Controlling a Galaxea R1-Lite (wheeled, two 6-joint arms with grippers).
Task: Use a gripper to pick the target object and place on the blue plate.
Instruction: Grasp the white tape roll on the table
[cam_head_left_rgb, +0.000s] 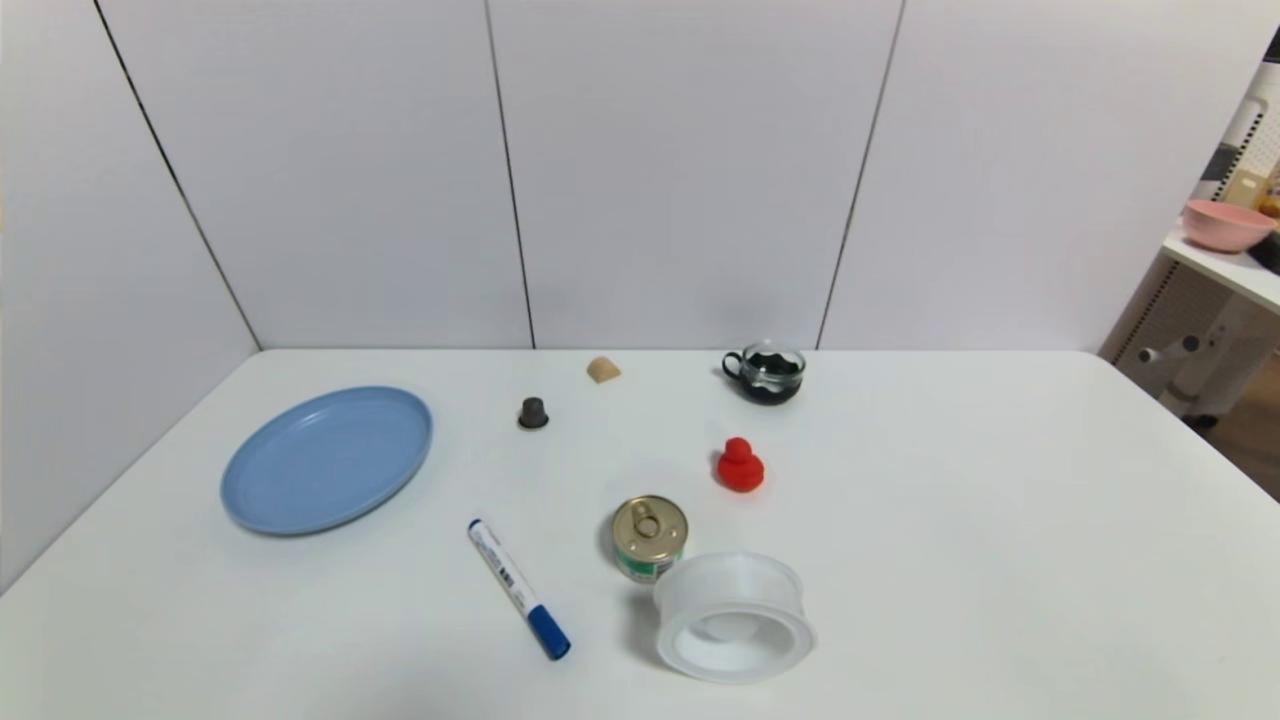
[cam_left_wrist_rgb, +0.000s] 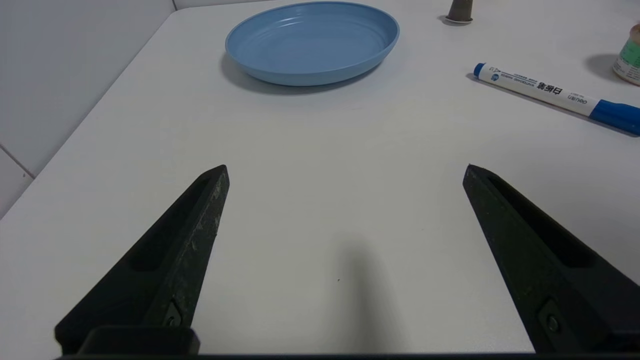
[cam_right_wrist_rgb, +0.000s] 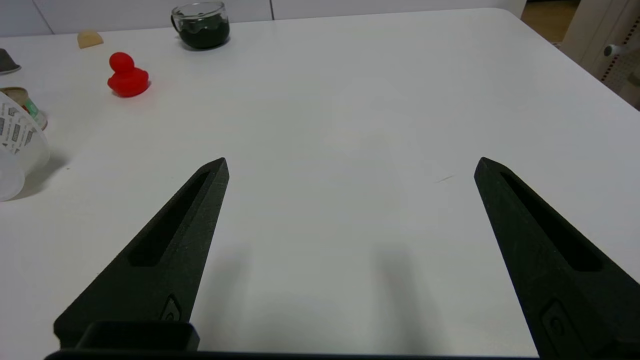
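Whiteboard marker (cam_left_wrist_rgb: 555, 92) barrel: "deli" brand + Chinese chars, small print unreadable, spool (cam_right_wrist_rgb: 17, 145) print illegible

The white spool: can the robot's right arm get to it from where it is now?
Probably yes. The right gripper is open over bare table, and the white spool lies off to its side with nothing between them. Only the tin can sits close behind the spool.

Looks like a lab test setup: white table (cam_head_left_rgb: 1000, 520) boxed in by plain white panel walls (cam_head_left_rgb: 680, 170), random unrelated objects scattered around, pegboard shelving (cam_head_left_rgb: 1255, 140) off to the side.
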